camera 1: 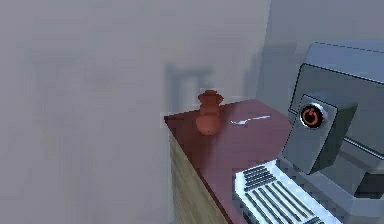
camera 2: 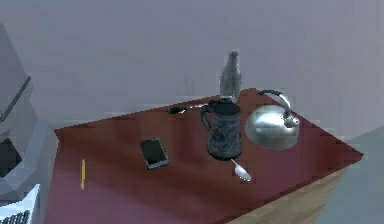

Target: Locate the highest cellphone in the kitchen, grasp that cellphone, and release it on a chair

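Phone (camera 2: 153,152) lies on the counter (camera 2: 310,150) left of the mug (camera 2: 222,128), not yet grasped, chair drop to come; gripper state, I cannot tell.

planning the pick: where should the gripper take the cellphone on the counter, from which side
Probably take the cellphone from straight above, across its two long edges near the middle: it lies flat on the countertop, so only thin edges offer a hold. The mug stands apart, leaving room.

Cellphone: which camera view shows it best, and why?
The arm side view: the cellphone lies flat on the counter, between a pencil and a mug. The forward view gives a counter end with a vase and a machine.
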